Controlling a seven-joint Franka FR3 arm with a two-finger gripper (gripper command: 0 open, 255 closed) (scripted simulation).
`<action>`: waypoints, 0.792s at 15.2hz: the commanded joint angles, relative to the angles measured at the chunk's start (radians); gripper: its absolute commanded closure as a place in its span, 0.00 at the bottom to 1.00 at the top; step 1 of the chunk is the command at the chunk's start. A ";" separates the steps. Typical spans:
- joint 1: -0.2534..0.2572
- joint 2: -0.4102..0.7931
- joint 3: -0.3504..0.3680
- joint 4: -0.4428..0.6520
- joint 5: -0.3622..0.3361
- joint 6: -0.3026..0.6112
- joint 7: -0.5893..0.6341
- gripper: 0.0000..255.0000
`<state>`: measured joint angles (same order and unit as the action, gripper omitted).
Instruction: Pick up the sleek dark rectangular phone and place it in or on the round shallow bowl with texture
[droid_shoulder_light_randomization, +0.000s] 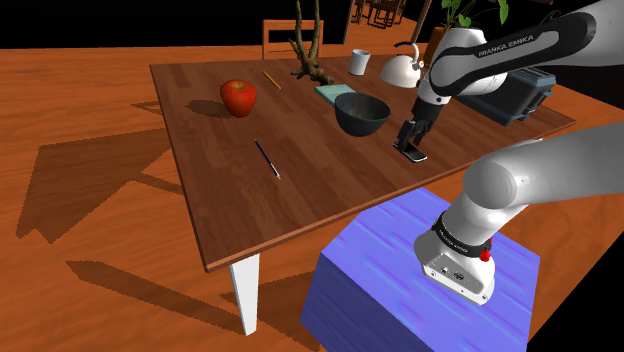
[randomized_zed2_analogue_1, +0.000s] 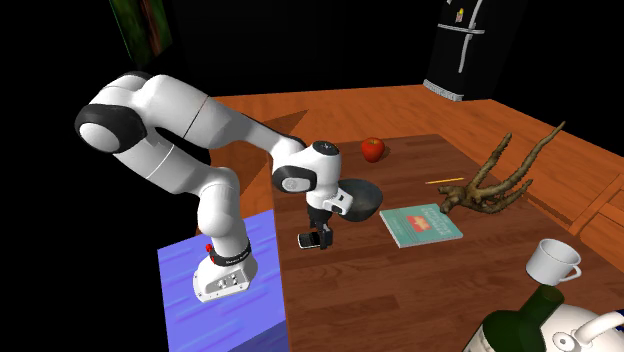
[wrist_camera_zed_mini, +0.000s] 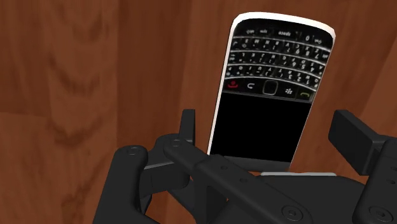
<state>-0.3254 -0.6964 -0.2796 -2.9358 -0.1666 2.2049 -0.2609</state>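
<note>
The long brown wooden counter (droid_shoulder_light_randomization: 300, 200) is carrying everything here, and the white jointed arm (droid_shoulder_light_randomization: 500, 50) is bending over it from the blue box stand (droid_shoulder_light_randomization: 400, 290). The round shallow dark bowl (droid_shoulder_light_randomization: 361, 113) is sitting near the spot where the arm is working, towards the shoulder view's left, with a red apple (droid_shoulder_light_randomization: 238, 97) well apart beyond it. The flat black rectangular phone with a pale rim and a small keypad (wrist_camera_zed_mini: 270, 89) is lying face up on the bare wood, near the bowl but not touching it. The all-black pincer (wrist_camera_zed_mini: 267, 121) is hanging directly over it, released. Its two fingers (wrist_camera_zed_mini: 186, 127) are standing apart on either side of the phone's screen end, with wood showing in the gap on each side, so nothing is being gripped yet. I am reading this as the reach for the grasp. To do it well, the pincer should be going straight down with the phone centred, so both pads are meeting the long edges together. It should be going low enough to catch the thin sides rather than skidding over the top. An uneven close risks pushing or pivoting the phone on the smooth wood.
</note>
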 joint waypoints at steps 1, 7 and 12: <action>-0.003 0.011 -0.005 -0.017 -0.005 0.028 -0.002 0.00; -0.003 0.011 -0.005 -0.017 -0.005 0.028 -0.002 0.00; -0.003 0.009 -0.005 -0.016 -0.005 0.026 -0.002 1.00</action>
<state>-0.3288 -0.6872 -0.2844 -2.9505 -0.1717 2.2318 -0.2631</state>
